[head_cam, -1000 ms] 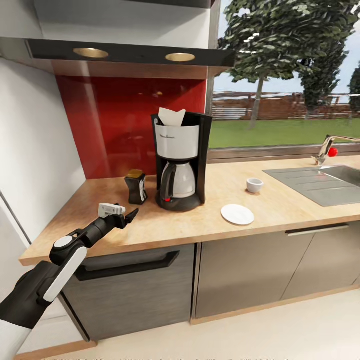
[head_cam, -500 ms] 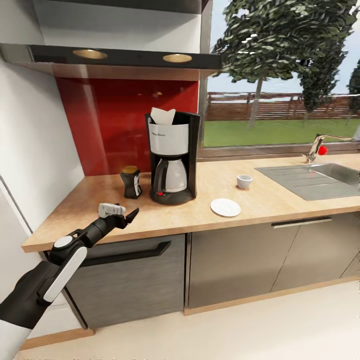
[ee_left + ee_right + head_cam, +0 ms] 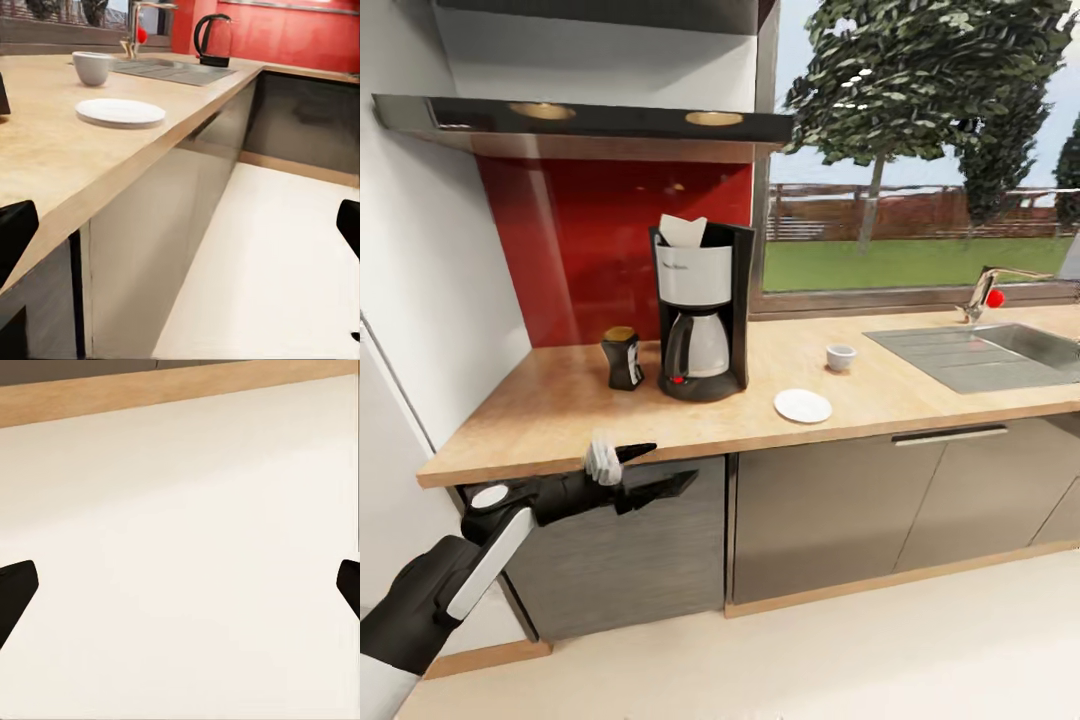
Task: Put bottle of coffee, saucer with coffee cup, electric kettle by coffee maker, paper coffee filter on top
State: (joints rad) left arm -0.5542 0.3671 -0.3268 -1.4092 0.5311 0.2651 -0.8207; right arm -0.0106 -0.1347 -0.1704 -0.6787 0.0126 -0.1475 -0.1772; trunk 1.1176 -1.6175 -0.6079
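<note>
On the wooden counter (image 3: 560,400) the coffee maker (image 3: 700,310) stands before the red backsplash (image 3: 590,250), a paper coffee filter (image 3: 683,230) sticking out of its top. The bottle of coffee (image 3: 622,358) stands just beside it toward the wall. On the sink (image 3: 1000,350) side lie the saucer (image 3: 803,405) and, apart from it, the coffee cup (image 3: 841,357). The electric kettle (image 3: 212,40) stands on the far counter past the sink. The left gripper (image 3: 657,469) hangs in front of the counter edge, its 2 fingers (image 3: 670,486) spread apart, holding nothing. The right gripper (image 3: 180,585) faces the pale floor (image 3: 187,547), fingers wide apart.
</note>
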